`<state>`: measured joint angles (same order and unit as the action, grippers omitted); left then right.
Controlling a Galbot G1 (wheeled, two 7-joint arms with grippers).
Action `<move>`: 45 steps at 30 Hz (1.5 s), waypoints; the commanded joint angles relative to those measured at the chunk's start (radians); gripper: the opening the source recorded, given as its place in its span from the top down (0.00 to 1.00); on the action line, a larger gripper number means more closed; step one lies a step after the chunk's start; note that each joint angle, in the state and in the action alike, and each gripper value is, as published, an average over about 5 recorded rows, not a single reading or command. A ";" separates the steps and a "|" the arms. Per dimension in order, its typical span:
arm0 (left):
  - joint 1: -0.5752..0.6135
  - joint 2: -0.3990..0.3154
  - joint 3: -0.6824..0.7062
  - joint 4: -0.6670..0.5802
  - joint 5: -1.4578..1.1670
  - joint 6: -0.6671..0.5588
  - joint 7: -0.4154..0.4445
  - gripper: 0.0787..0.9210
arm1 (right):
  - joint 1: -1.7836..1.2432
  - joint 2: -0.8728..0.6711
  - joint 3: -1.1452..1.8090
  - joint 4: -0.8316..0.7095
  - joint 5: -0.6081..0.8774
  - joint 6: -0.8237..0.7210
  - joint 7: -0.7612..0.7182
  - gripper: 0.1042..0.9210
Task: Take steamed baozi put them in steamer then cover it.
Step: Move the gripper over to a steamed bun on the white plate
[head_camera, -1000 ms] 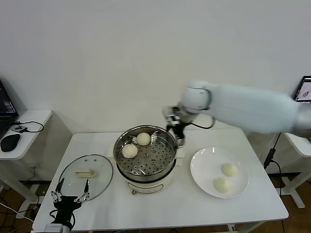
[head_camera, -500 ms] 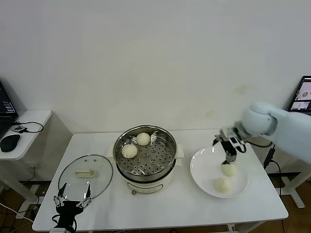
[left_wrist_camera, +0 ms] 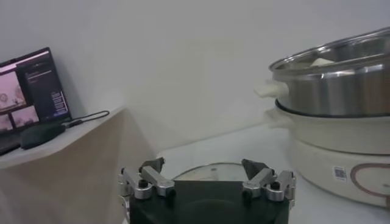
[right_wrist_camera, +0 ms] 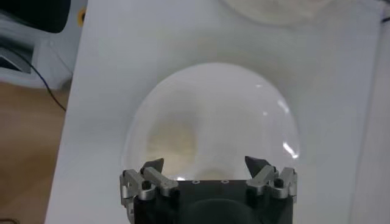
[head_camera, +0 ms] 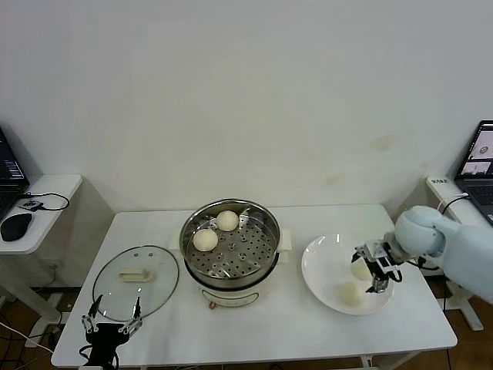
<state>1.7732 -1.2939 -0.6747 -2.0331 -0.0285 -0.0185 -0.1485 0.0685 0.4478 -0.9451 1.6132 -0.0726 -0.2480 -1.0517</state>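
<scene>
Head view: right gripper (head_camera: 377, 275) jaws spread, empty, over plate (head_camera: 323, 262) for next baozi (head_camera: 350, 294); two sit in steamer (head_camera: 230, 245).
Left wrist: left gripper (left_wrist_camera: 206, 181) spread, empty, parked near cover (head_camera: 135, 272).
Right wrist: baozi below jaws.

Bright even light; right wrist view blurred

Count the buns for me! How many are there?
4. Two baozi sit in the steamer; two lie on the white plate, one partly behind the open right gripper.
</scene>
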 commanded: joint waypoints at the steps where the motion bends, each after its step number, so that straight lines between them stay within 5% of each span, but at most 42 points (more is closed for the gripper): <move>1: 0.001 -0.001 -0.004 0.005 0.001 0.001 0.000 0.12 | -0.189 -0.003 0.116 -0.041 -0.077 0.009 0.009 0.12; 27: -0.010 0.001 -0.010 0.017 -0.002 -0.002 0.000 0.12 | -0.222 0.093 0.126 -0.115 -0.065 -0.028 0.061 0.13; 45: -0.010 0.001 -0.006 0.013 -0.002 -0.006 -0.001 0.12 | -0.122 0.096 0.073 -0.109 -0.011 -0.047 0.037 0.34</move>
<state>1.7634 -1.2943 -0.6827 -2.0176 -0.0305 -0.0252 -0.1495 -0.1207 0.5452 -0.8430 1.5004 -0.1041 -0.2910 -1.0002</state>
